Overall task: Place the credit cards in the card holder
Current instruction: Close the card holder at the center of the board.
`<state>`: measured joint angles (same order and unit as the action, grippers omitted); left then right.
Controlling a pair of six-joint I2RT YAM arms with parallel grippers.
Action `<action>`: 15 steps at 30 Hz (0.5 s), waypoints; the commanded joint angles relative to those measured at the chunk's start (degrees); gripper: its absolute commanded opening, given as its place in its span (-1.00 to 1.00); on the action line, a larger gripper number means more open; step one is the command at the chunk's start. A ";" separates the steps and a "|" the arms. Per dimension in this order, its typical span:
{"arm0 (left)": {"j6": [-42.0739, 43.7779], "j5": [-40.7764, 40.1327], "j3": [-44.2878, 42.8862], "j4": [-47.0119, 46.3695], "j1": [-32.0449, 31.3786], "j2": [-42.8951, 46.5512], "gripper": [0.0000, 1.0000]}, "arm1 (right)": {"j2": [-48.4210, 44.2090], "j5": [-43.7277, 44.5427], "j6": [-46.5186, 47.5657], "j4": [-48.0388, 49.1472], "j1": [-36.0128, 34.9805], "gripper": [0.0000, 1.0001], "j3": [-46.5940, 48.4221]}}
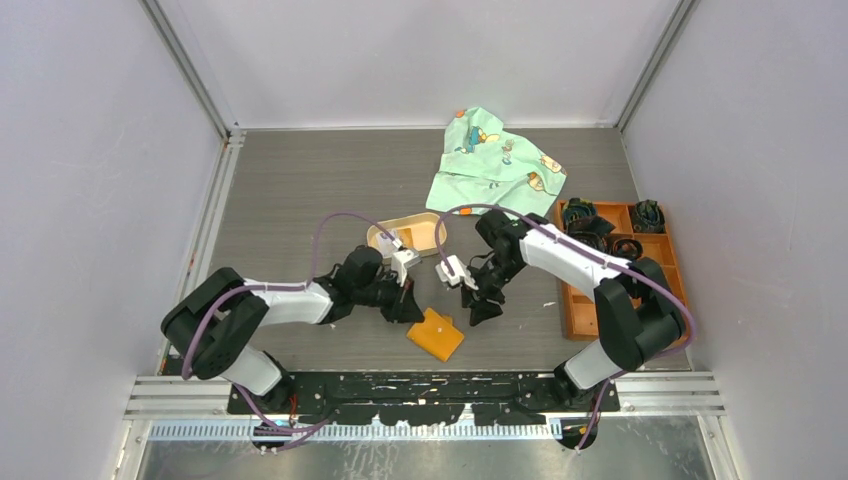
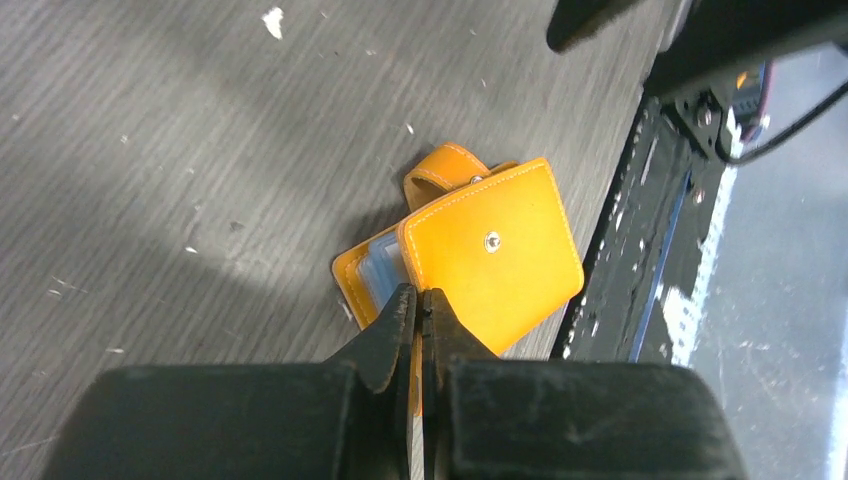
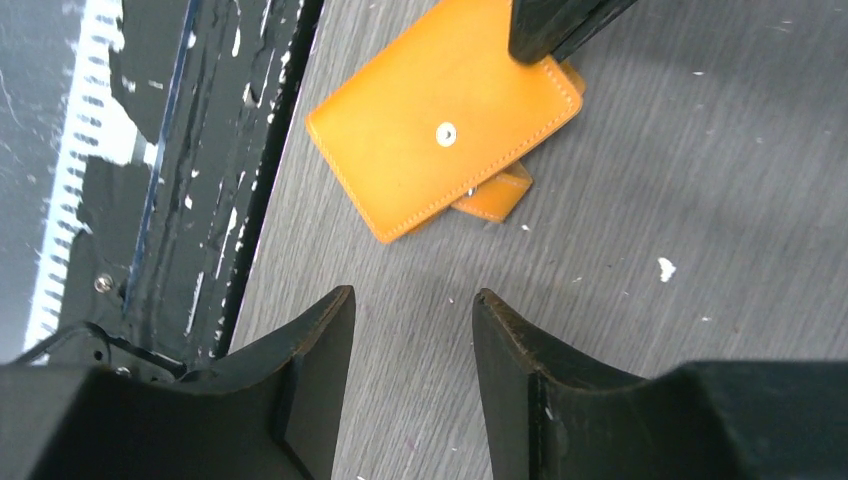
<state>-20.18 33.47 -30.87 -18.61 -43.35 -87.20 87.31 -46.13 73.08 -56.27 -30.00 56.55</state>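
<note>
While the card holder (image 1: pixel 436 334) lies on the table (image 1: pixel 290 190) close to its near edge, between the two arms, the left gripper (image 2: pixel 420 300) has its fingers pressed together at the holder's left side. There a light blue card (image 2: pixel 383 272) peeks from under the flap. Whether the fingers nip the leather is unclear. The right gripper (image 3: pixel 412 300) hangs spread and empty just right of the holder.

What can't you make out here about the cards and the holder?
1. How many credit cards sit inside: left wrist view, the card holder cover hides all but a bluish edge.
2. Card print: too small in every view.
3. What the tray holds: top view, left arm overlaps it.
</note>
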 commanded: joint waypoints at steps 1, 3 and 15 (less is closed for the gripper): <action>9.22 4.24 4.94 -8.94 0.03 4.79 -1.00 | -3.30 -1.39 10.08 -0.15 0.80 0.04 -2.30; 13.77 4.47 6.59 -9.12 -0.12 6.97 -1.00 | -4.79 -1.81 10.24 2.06 0.97 0.03 -3.35; 26.53 6.66 9.80 -17.99 0.47 8.79 -1.00 | -7.81 -0.39 17.63 12.78 -3.85 0.18 -8.27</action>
<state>0.32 38.15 -21.58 -28.29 -43.38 -79.09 79.42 -46.13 86.76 -47.09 -31.29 47.79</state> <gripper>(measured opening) 0.012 0.585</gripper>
